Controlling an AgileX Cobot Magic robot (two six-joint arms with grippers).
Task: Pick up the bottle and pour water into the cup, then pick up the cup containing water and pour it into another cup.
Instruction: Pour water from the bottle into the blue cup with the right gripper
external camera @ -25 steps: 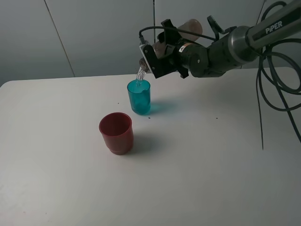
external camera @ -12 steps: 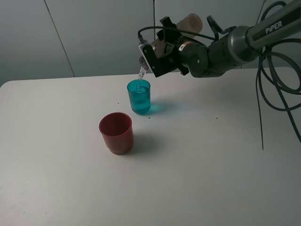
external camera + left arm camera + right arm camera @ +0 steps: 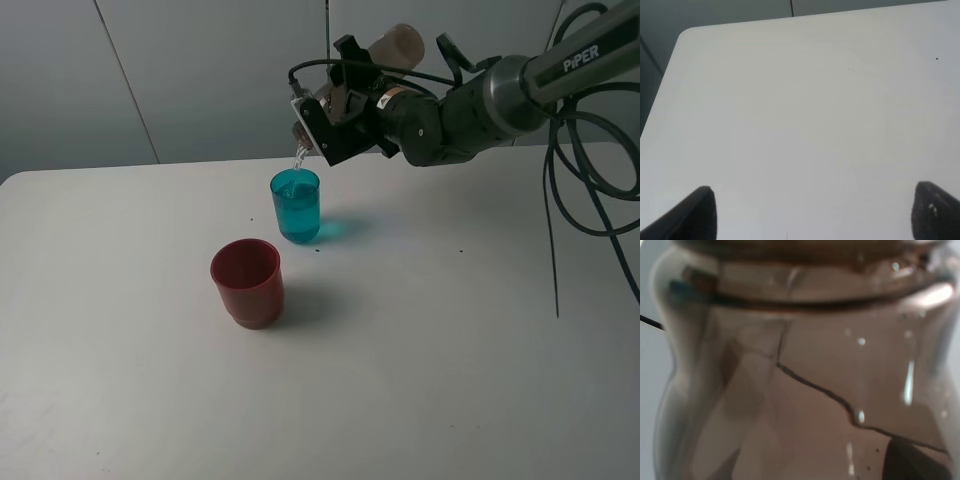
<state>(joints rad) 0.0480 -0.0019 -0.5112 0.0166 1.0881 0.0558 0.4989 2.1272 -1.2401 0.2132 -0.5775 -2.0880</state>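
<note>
Right arm (image 3: 520,90) marked "PiPER"; bottle (image 3: 395,45) tipped above cup (image 3: 296,205)

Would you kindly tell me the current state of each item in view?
Bottle: tilted neck-down, pouring a stream into the teal cup.
Teal cup: upright, partly filled.
Red cup: upright, apart from the teal cup, looks empty.
Right fingers: shut on the bottle.
Left fingers: open, holding nothing.
</note>
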